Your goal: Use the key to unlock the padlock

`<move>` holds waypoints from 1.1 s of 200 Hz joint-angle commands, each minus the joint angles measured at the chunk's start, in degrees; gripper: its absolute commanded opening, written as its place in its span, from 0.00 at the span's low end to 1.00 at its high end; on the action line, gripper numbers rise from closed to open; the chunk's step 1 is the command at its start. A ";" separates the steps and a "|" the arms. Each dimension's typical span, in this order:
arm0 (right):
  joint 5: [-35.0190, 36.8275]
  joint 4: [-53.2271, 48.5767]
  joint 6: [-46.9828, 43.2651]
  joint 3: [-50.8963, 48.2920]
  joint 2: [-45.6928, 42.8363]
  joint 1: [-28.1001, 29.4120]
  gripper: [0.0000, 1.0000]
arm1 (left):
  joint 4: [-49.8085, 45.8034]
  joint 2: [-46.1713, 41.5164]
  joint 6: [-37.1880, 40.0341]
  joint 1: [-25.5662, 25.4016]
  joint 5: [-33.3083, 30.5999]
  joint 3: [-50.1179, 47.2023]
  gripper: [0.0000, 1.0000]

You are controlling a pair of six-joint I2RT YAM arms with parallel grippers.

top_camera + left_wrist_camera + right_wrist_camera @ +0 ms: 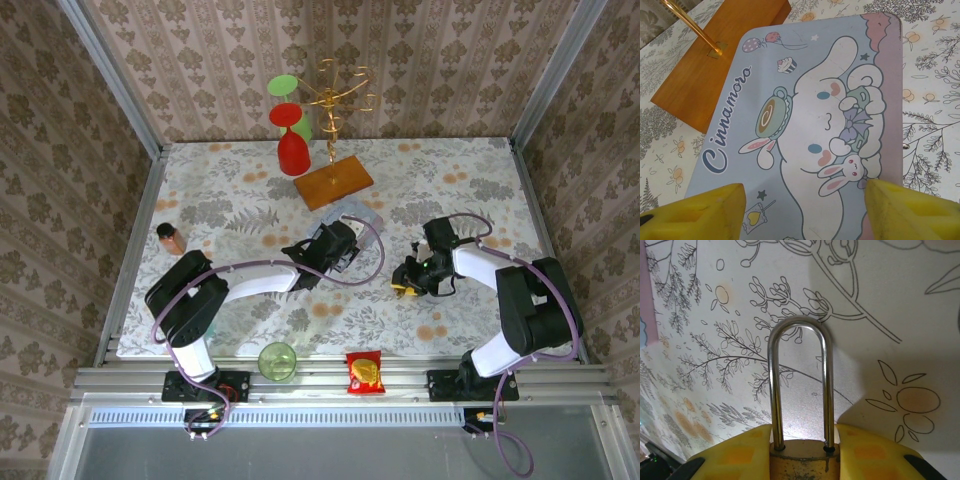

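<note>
**Holding the padlock steady while the key is sought**

The right gripper (408,284) has its yellow fingers (730,455) closed on the brass body of the padlock (802,462). The silver shackle (774,390) points straight out ahead of the fingertips. Both shackle legs sit in the body, so I judge it locked. The keyhole is hidden, so which way it faces cannot be told.

To do this step well, the grip should stay on the body's flanks and off the shackle. The lock should be kept level and turned so its keyhole end can face the other arm.

The left gripper (805,200) hovers with its jaws well apart and empty, directly over the lid of the Cinnamoroll tin box (810,100). I cannot pick out the key for sure. A small silver glint (905,146) on the cloth, just right of the tin's pink edge and ahead-right of the left fingertips, may be it.

Ahead-left of the left gripper, the wooden base (715,65) of the gold wire rack (335,100) lies near the tin's far corner, so that side is tight. Between the two grippers lies bare floral tablecloth (380,300), the best meeting room. Behind the arms, a green cup (277,360) and a snack packet (365,372) sit at the near edge, well apart.
</note>
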 commanded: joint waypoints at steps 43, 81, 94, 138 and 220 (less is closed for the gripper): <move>18.68 -9.95 -3.58 4.95 1.43 8.70 0.31 | -10.51 4.01 0.71 -0.04 1.41 -2.73 0.65; 23.21 -10.41 -2.03 5.66 1.35 11.48 0.49 | -11.85 4.19 0.23 -0.24 -0.27 -2.41 0.67; 22.49 -9.26 -1.59 5.26 0.57 11.54 0.49 | -13.44 4.37 0.70 -0.98 -3.23 -1.63 0.68; 24.05 -7.50 -0.43 4.94 -5.54 11.39 0.49 | -21.25 5.73 3.48 -2.87 -6.65 1.84 0.88; 26.69 -0.44 0.71 1.46 -18.47 7.66 0.48 | -29.15 10.25 0.22 -5.25 -16.67 3.35 0.94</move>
